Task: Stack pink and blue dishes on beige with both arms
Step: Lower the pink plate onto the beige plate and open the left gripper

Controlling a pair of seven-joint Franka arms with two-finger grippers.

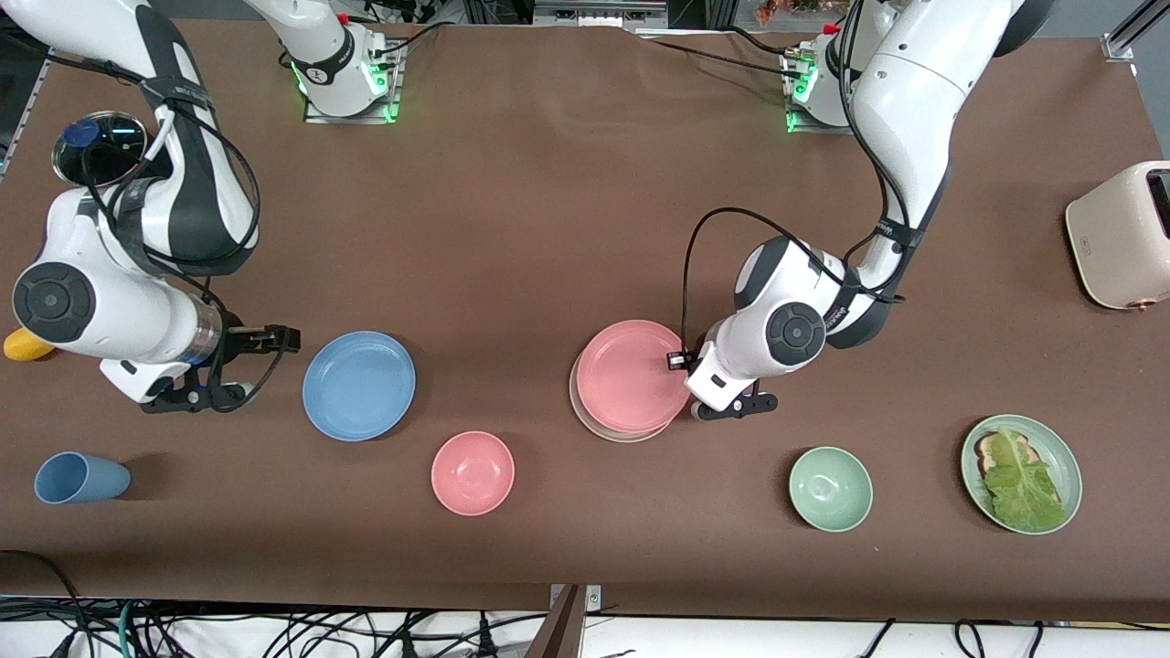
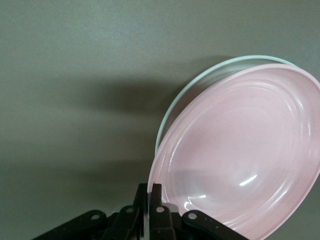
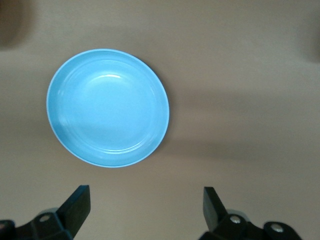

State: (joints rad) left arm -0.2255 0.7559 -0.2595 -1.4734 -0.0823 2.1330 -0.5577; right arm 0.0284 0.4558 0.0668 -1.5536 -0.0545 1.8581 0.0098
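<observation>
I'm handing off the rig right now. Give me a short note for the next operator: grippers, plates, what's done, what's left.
Left gripper: jaws shut on the pink plate rim; plate is held over the beige plate, slightly offset.
Right gripper: jaws open, over bare table beside the blue plate, holding nothing.
Done: pink is just above beige, not yet released.
Left: release pink, then pick up blue and stack it on top.

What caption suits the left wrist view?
Left gripper shut on pink plate's rim, over the beige plate.
</observation>
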